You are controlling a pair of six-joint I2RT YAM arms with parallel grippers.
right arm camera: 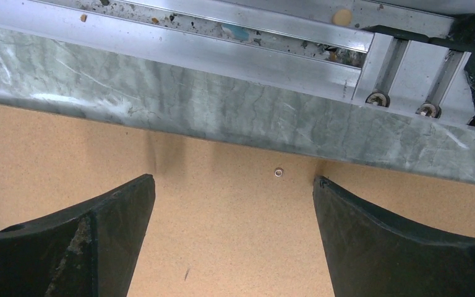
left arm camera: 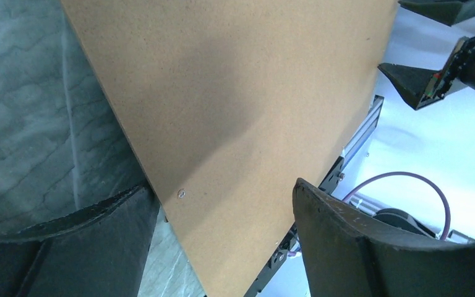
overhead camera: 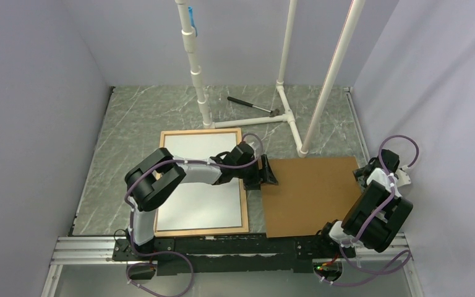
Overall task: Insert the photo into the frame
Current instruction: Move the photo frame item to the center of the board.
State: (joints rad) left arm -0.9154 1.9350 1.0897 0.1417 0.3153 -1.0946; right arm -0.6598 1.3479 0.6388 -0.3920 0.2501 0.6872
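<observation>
From my overhead view the frame [overhead camera: 201,131] lies flat on the tabletop [overhead camera: 136,117] at about 8 o'clock from the middle. The photo [overhead camera: 204,207] is inside its borders, white back up. My left arm [overhead camera: 195,172] reaches across the frame from left to right and hides part of the photo there.

The left jaws are off the frame's right side, at the left edge of the brown board [overhead camera: 312,198], which lies just beside the frame at 3 o'clock. On the left wrist camera they are spread wide, with the board running between them and a small rivet [left arm camera: 181,193] near its edge. I cannot tell whether either finger touches it.

My right arm [overhead camera: 377,213] is folded at 4 o'clock, with its jaws at the board's right edge. The right wrist camera shows them spread above the board, pinching nothing. Beyond the edge I see a strip of tabletop and an aluminium rail [right arm camera: 222,55].

At 12 o'clock a white pipe stand [overhead camera: 287,117] rises from the tabletop, its foot close to the frame's far edge. A hammer [overhead camera: 252,105] lies just behind that foot.
</observation>
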